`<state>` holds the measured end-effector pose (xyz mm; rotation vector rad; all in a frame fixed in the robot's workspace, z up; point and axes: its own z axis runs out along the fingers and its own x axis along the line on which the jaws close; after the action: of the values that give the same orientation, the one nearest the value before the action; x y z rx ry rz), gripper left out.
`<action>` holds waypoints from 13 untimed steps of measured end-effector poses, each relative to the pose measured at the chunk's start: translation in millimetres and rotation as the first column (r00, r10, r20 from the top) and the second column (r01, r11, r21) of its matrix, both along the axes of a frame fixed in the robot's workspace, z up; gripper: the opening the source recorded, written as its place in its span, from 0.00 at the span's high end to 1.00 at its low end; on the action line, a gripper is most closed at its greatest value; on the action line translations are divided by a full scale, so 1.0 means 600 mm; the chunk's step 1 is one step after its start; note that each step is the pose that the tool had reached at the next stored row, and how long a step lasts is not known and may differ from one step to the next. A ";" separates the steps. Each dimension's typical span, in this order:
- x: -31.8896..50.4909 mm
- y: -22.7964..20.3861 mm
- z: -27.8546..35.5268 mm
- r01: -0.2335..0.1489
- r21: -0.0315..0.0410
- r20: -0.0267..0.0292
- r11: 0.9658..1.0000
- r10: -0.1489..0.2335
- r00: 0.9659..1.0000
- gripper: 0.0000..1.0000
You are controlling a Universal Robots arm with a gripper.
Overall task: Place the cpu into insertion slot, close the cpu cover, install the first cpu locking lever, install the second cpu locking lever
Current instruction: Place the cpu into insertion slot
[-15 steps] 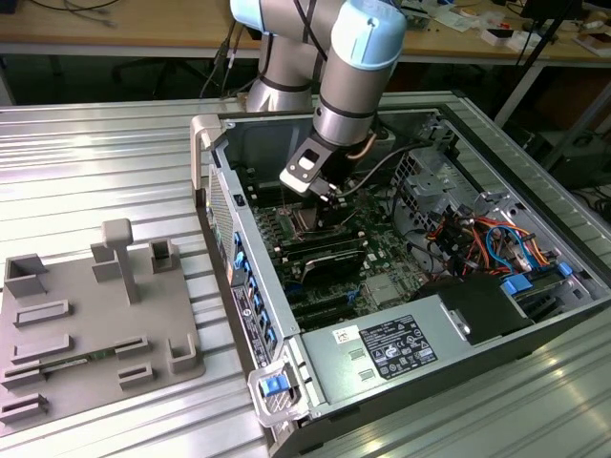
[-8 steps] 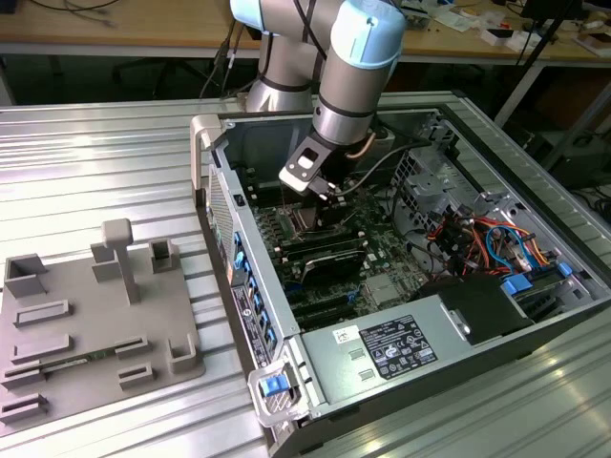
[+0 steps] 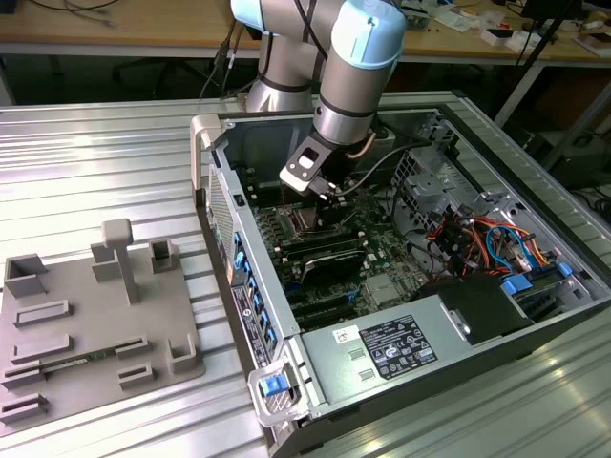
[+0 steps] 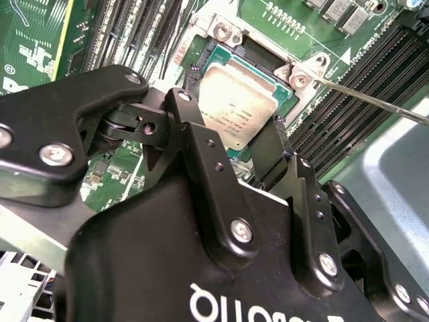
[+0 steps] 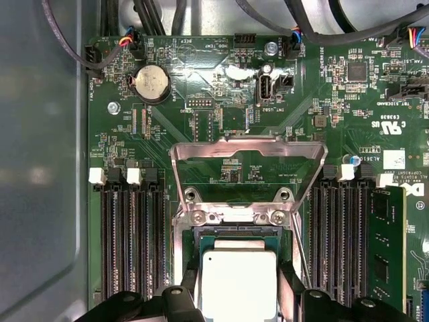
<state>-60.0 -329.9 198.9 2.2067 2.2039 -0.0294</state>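
We see the cpu (image 5: 239, 282) — silver-grey top, green edge — lying flat over the dark insertion slot (image 5: 228, 236). The cpu cover (image 5: 248, 149), a thin silver frame, stands raised open. In the exterior view the slot sits just toward 12 o'clock from centre.

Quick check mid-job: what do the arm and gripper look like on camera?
The arm is a silver-grey tube with pale blue joint caps, and dark cables loop at its wrist. The gripper is matte black, with angular linked fingers, silver screw heads and white lettering on its body.
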 end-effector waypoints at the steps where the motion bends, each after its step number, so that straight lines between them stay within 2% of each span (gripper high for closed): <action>1: 0.000 0.0000 0.000 0.000 0.000 0.000 1.000 0.000 1.000 0.45; 8: 0.001 0.0000 -0.001 -0.008 0.000 0.000 1.000 0.008 1.000 0.45; 13: 0.001 0.0000 -0.001 -0.038 0.000 0.000 0.999 0.038 0.999 0.45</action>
<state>-59.4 -329.9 198.3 2.1646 2.2449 -0.0286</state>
